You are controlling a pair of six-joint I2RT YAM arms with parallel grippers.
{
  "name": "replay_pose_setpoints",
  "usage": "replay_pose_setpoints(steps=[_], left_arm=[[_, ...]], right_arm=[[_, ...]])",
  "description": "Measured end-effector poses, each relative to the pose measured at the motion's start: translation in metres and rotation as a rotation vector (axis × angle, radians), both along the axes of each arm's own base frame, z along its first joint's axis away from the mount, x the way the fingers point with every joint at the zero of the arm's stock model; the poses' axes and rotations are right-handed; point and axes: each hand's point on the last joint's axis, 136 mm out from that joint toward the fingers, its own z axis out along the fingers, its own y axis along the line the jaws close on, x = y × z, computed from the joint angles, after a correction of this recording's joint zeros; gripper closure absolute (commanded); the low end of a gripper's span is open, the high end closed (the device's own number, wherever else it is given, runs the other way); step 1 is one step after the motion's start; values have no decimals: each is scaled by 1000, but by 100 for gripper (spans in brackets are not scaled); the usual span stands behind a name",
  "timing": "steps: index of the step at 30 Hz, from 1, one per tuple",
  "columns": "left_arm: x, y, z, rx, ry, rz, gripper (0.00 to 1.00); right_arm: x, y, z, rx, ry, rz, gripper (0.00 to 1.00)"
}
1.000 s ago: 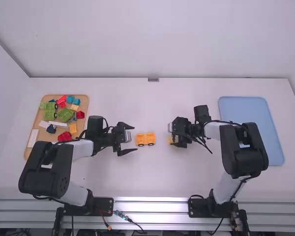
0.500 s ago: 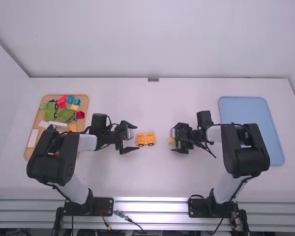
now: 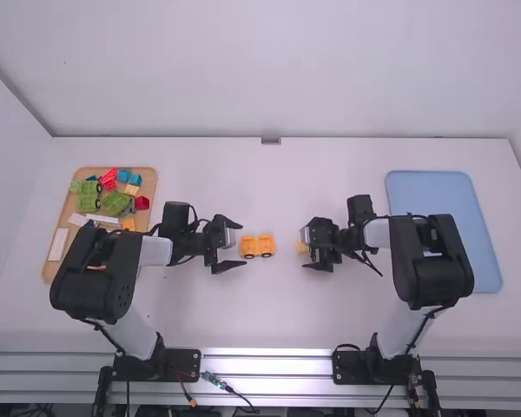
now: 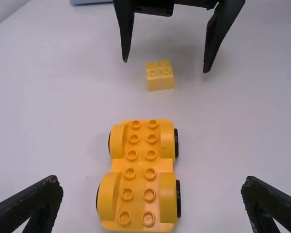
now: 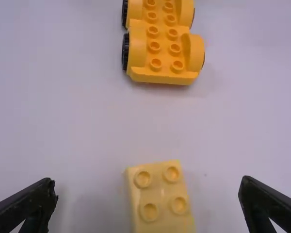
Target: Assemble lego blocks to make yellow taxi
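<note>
My right pincer [image 5: 148,178] spread and empty, pale-yellow, blocky plastic brick [image 5: 160,213] at its mouth, off the right-arm end of the orange-yellow wheeled plastic chassis [image 5: 160,75], roughly along that chassis's long axis, this arm the nearer.

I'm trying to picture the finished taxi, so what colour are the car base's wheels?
Black; the wheels show best in the left wrist view.
</note>
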Motion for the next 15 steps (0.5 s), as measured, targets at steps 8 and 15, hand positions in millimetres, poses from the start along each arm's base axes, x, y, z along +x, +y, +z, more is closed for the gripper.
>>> replay_pose_setpoints(steps=[8, 15], left_arm=[[-4, -14, -1, 20, -19, -37, 1], [-4, -16, -8, 63, -19, -26, 1]], right_arm=[[8, -2, 10, -2, 14, 8, 1], [5, -3, 9, -4, 19, 17, 1]])
